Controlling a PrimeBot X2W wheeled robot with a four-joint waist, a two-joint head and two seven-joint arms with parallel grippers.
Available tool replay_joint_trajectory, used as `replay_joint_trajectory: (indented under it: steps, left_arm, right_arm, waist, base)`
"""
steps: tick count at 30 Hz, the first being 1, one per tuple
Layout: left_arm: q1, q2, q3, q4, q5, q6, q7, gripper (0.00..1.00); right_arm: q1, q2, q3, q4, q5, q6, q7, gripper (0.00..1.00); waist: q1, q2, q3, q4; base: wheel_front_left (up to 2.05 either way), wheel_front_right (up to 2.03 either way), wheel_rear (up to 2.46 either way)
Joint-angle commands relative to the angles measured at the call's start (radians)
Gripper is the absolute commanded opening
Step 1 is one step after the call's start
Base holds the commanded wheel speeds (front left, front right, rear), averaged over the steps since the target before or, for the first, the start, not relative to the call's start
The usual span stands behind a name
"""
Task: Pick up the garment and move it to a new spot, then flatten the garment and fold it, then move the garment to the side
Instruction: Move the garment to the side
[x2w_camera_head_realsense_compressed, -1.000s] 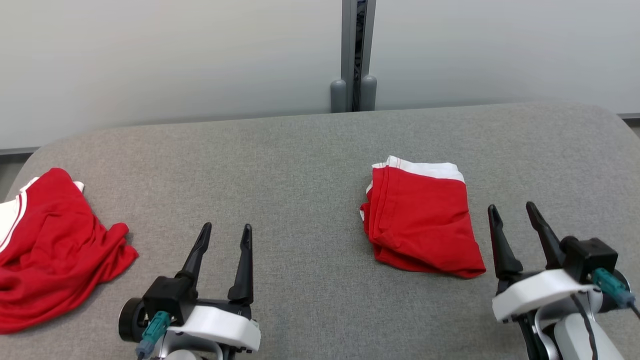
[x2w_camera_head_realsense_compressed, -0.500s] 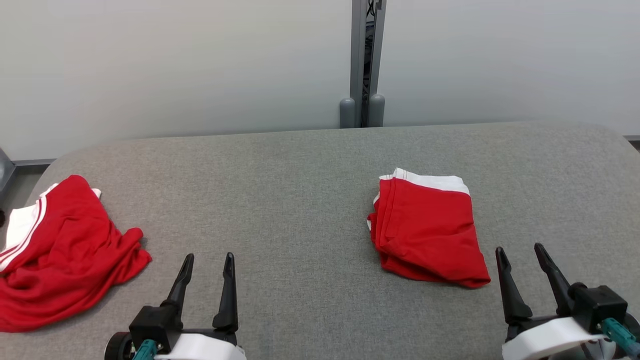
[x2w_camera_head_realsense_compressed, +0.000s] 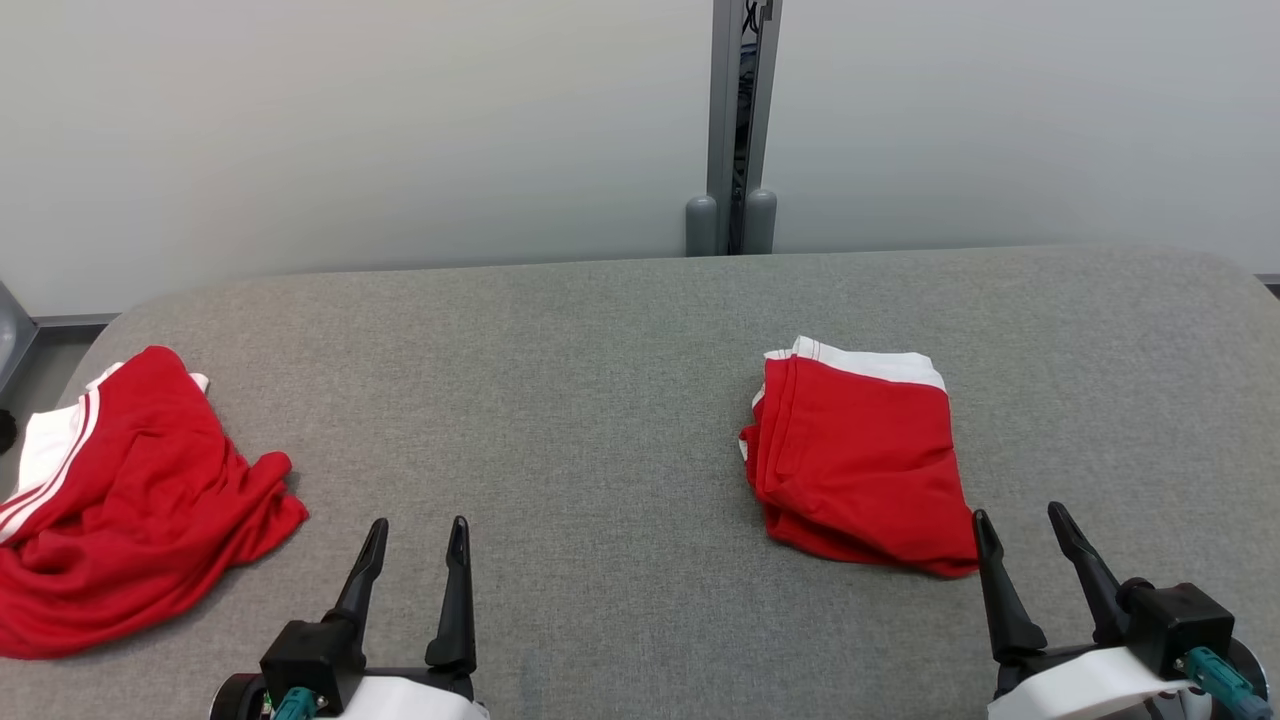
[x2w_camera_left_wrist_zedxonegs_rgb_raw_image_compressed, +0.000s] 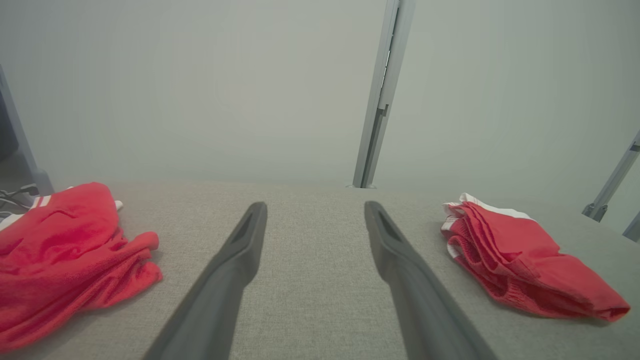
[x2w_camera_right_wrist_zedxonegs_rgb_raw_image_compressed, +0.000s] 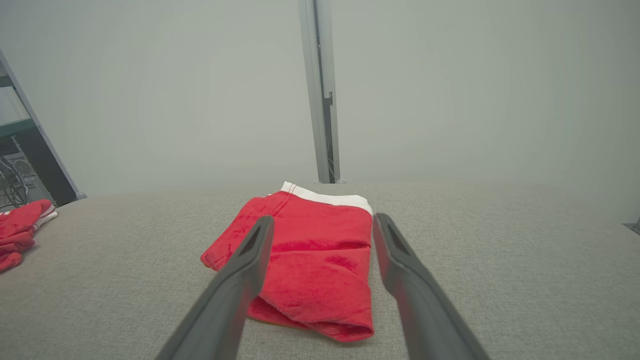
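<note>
Your left gripper (x2w_camera_head_realsense_compressed: 420, 522) and right gripper (x2w_camera_head_realsense_compressed: 1020, 511) both stand wide open and empty over the grey padded table (x2w_camera_head_realsense_compressed: 600, 400). The folded red garment (x2w_camera_head_realsense_compressed: 860, 460) lies just ahead of your right fingertips. A crumpled red garment (x2w_camera_head_realsense_compressed: 130, 500) lies at the table's left edge, well apart.

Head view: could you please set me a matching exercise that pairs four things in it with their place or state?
Column one:
1. folded garment
2. crumpled garment
3. left gripper
4. grey post

Column two:
a. heaped at the left edge of the table
b. open and empty, between the two red pieces
c. upright beyond the far edge
d. right of middle, white band on its far side

Pairs: 1-d, 2-a, 3-b, 4-c.
</note>
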Motion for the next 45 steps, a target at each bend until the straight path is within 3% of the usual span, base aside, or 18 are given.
replay_joint_trajectory:
  steps: [1, 11, 19, 25, 32, 41, 42, 44, 45]
  left_arm:
    - [-0.014, 0.004, 0.001, -0.003, 0.004, -0.002, -0.001, 1.00]
    - [-0.047, 0.004, -0.021, -0.010, 0.001, -0.002, -0.001, 1.00]
    - [-0.095, 0.004, -0.038, -0.023, 0.008, -0.011, -0.001, 1.00]
    - [-0.141, 0.004, -0.055, -0.012, 0.001, -0.015, -0.001, 1.00]
    - [-0.178, 0.003, -0.072, -0.008, 0.042, -0.004, -0.001, 1.00]
    - [-0.213, 0.004, -0.079, -0.017, 0.057, -0.001, -0.001, 1.00]
    - [-0.216, 0.004, -0.080, -0.017, 0.056, -0.001, -0.001, 1.00]
    - [-0.217, 0.004, -0.084, -0.015, 0.053, 0.000, -0.001, 1.00]
    - [-0.220, 0.004, -0.085, -0.014, 0.052, 0.000, -0.001, 1.00]
  right_arm:
    - [-0.004, -0.006, -0.005, 0.004, 0.005, 0.000, -0.006, 1.00]
    - [-0.096, -0.006, 0.013, 0.079, 0.071, 0.000, -0.006, 1.00]
    - [-0.255, -0.015, -0.029, 0.218, 0.276, 0.000, -0.006, 1.00]
    - [-0.367, -0.062, -0.031, 0.362, 0.461, 0.000, -0.006, 1.00]
    - [-0.455, -0.110, 0.042, 0.527, 0.535, 0.000, 0.020, 1.00]
    - [-0.536, -0.085, 0.153, 0.641, 0.566, 0.000, 0.039, 0.99]
    - [-0.542, -0.084, 0.164, 0.643, 0.568, 0.000, 0.040, 0.51]
    - [-0.556, -0.088, 0.182, 0.645, 0.572, 0.000, 0.029, 0.22]
    - [-0.562, -0.093, 0.191, 0.643, 0.572, 0.000, 0.026, 0.00]
  waist:
    - [0.0000, 0.0000, 0.003, 0.001]
    - [0.0000, 0.0000, 0.050, 0.012]
    - [0.0000, 0.0000, 0.141, 0.051]
    - [0.0000, 0.0000, 0.201, 0.090]
    - [0.0000, 0.0000, 0.252, 0.115]
    - [0.0000, 0.0000, 0.300, 0.108]
    - [0.0000, 0.0000, 0.301, 0.108]
    - [0.0000, 0.0000, 0.303, 0.107]
    - [0.0000, 0.0000, 0.304, 0.106]
  base:
    - [0.00, 0.00, 0.00]
    - [0.00, 0.00, 0.00]
    - [0.00, 0.00, 0.00]
    - [0.00, 0.00, 0.00]
    - [0.00, 0.00, 0.00]
    - [0.00, 0.00, 0.00]
    - [0.00, 0.00, 0.00]
    - [0.00, 0.00, 0.00]
    - [0.00, 0.00, 0.00]
